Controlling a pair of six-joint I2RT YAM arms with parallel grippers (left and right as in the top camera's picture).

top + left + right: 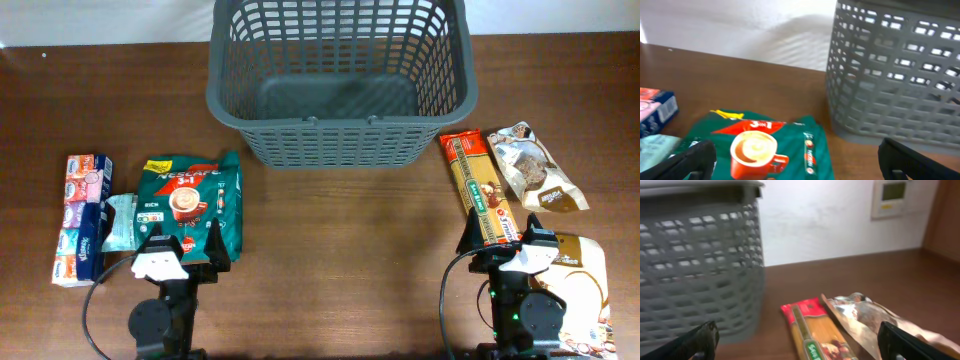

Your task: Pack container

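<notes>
Left end effector [183, 242] gapes over coffee packet [190, 195] before container [330, 148].

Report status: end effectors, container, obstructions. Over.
Left end effector open, empty, over green coffee packet. Right end effector open, empty, by pasta pack. Container empty, upright. No obstruction seen.

The left gripper [182, 238] sits low by the near edge of the table [340, 270], left of centre, jaws spread wide. The right gripper [505, 242] sits toward the near right corner, jaws equally wide.
</notes>
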